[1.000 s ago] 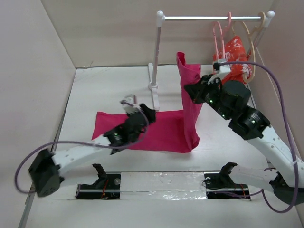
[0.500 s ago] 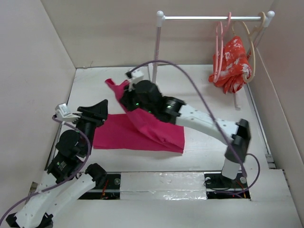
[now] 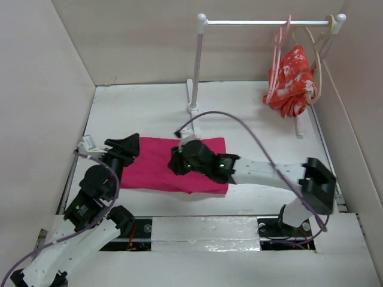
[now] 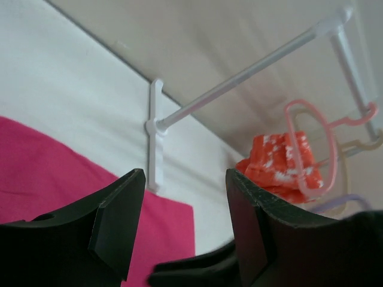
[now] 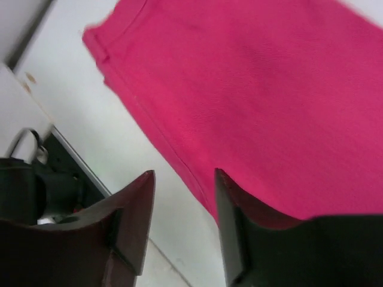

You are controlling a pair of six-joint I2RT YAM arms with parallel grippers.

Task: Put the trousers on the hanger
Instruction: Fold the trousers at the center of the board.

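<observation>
The left pincer [image 3: 125, 149] hovers forward and left of the rack [image 3: 269, 23], at the left end of the trousers [image 3: 152, 167], its jaws spread wide with nothing between them; its wrist view looks through the gap to the rack's post. The trousers lie flat on the desk [image 3: 143, 107] in front of the rack, long axis running left to right, roughly parallel to the rail. The right pincer [image 3: 176, 163] is over their middle, jaws parted and empty, and its wrist view shows the near hem below the fingers, though contact cannot be told. To the right, well apart from the cloth, the hanger [image 3: 272, 66] hangs by its hook near the rail's right end, beside a red-orange garment [image 3: 293, 75] on a beige hanger [image 3: 317, 69]. The left pincer is well above the trousers, and the right arm is likely the better one to reach the hanger, which lies up, back and right of the cloth. The desk is smooth and white, so the cloth may slide when pinched, and plain beige walls close in the left, back and right.
</observation>
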